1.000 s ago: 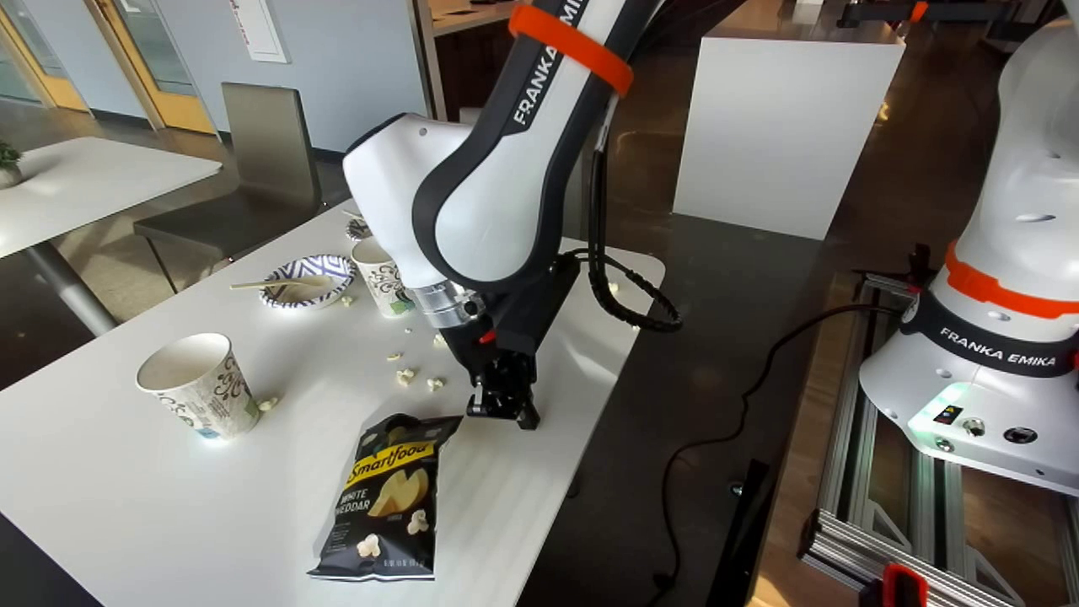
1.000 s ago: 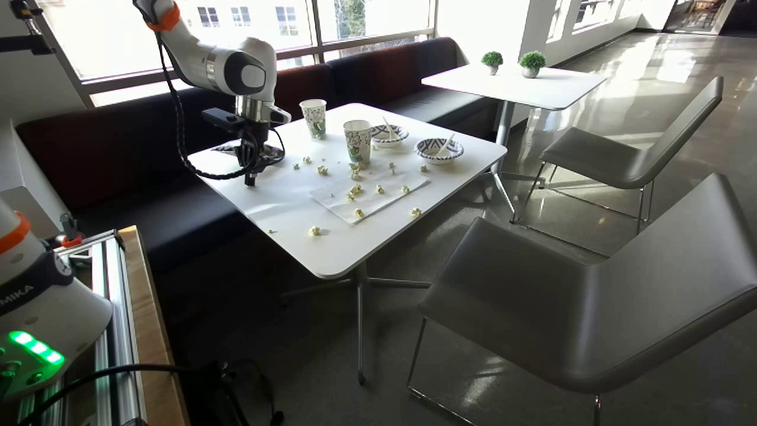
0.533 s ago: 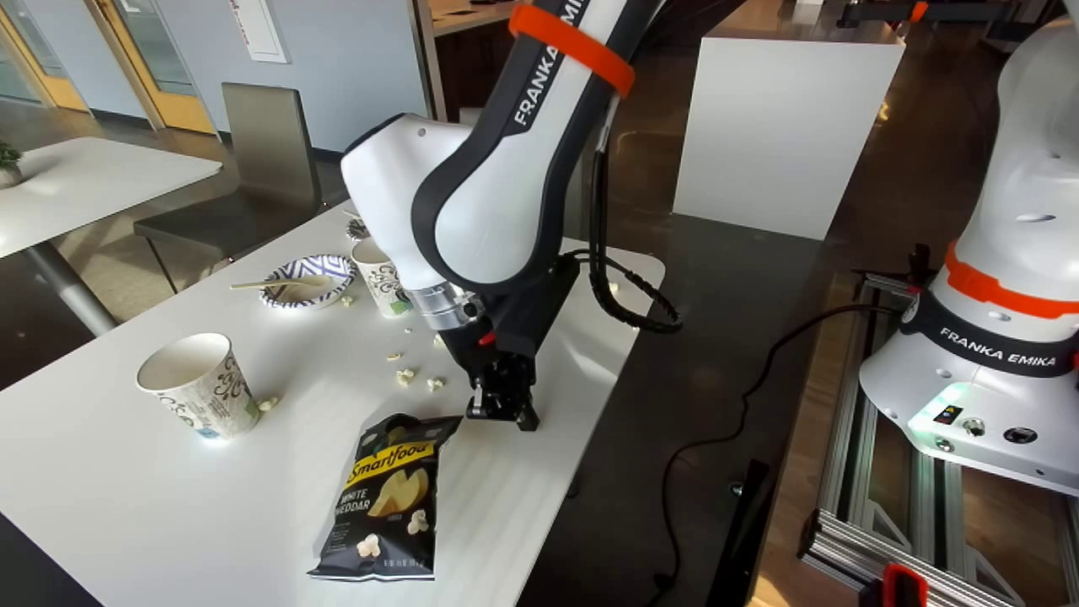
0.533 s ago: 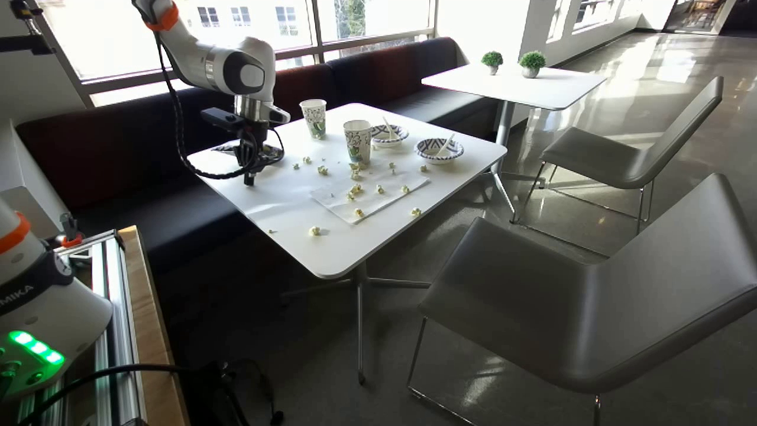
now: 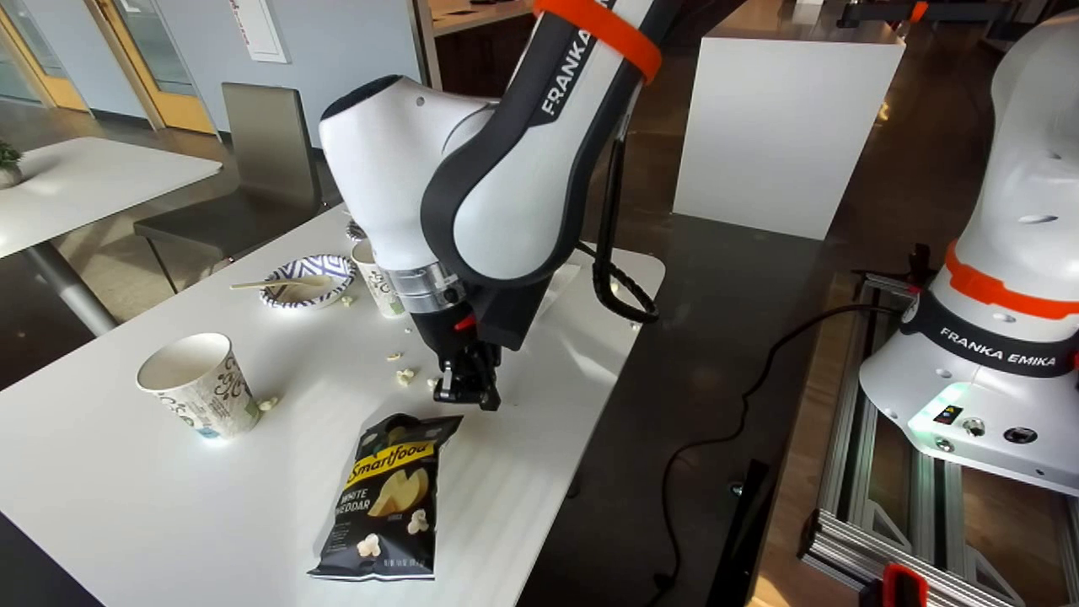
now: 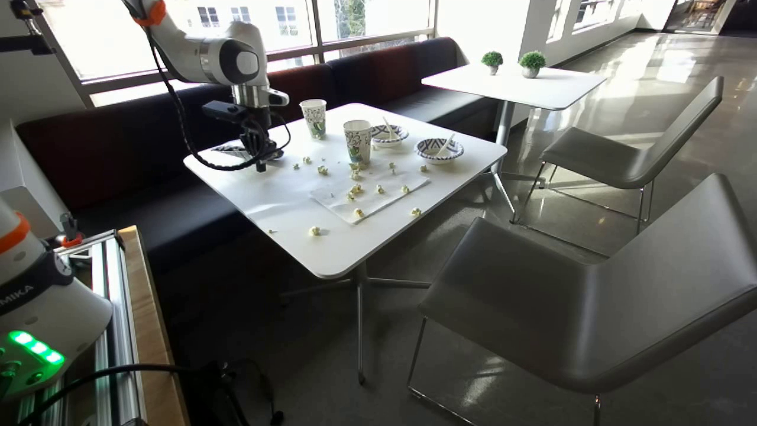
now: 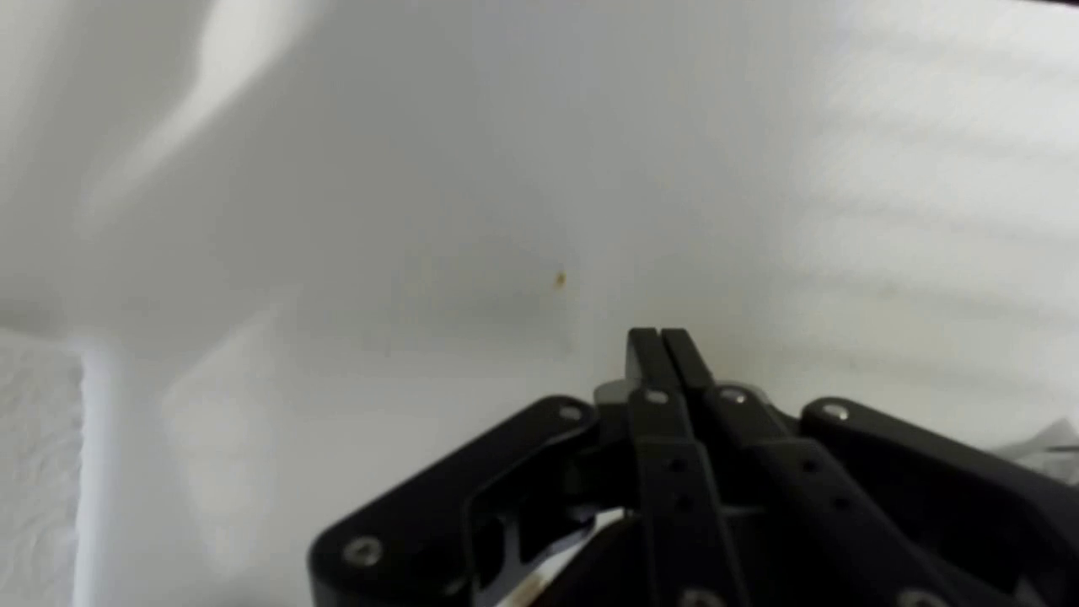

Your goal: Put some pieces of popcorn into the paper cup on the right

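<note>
White worktop (image 5: 278,506), in a room with a grey chair (image 5: 265,152). Edge: near, right of the pincer (image 7: 659,335), bare strip between. In an exterior view, left to right:

Near paper cup (image 5: 202,400): upright, well apart, left of the pincer.
Patterned bowl (image 5: 329,268), utensil (image 5: 253,285) laid across: left and beyond.
Far paper cup (image 5: 376,282): upright, left and beyond, partly hidden by the arm (image 5: 506,228).
Snack bag (image 5: 383,506): black and yellow, lying flat, near, on the camera side.
Popcorn pieces (image 5: 405,377): loose, from just left of the pincer outward; others on a napkin (image 6: 340,202), right of it in an exterior view.
Pincer: clenched, fingertips (image 7: 646,347) together, pointing down over the worktop.
Arm: slanting down from upper right, wrist folded steeply beneath.
</note>
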Tool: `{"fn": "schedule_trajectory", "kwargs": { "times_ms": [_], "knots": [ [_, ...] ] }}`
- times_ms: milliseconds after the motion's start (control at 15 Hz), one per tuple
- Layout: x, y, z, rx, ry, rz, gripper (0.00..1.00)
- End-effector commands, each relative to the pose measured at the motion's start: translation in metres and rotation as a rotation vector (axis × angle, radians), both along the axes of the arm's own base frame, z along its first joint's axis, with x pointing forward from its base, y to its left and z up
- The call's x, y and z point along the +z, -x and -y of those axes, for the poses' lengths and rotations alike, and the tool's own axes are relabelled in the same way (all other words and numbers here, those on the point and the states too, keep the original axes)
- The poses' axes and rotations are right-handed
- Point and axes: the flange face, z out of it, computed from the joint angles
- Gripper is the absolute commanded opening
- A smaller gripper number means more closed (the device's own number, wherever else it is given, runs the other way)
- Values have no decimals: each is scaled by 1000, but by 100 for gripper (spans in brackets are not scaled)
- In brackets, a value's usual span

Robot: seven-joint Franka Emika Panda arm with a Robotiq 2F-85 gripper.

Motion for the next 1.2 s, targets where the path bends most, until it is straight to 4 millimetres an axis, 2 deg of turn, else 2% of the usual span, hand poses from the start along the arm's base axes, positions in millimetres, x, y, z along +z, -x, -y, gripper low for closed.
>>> {"fn": "schedule_trajectory", "kwargs": {
  "times_ms": [0, 400, 667, 867, 1133],
  "knots": [
    [32, -12, 12, 3, 22, 192, 1],
    [111, -34, 32, -9, 1, 530, 1],
    [156, -53, 51, -39, 5, 758, 1],
    [159, -71, 77, -43, -12, 846, 1],
    [139, -88, 107, -74, -32, 869, 1]
  ]
}}
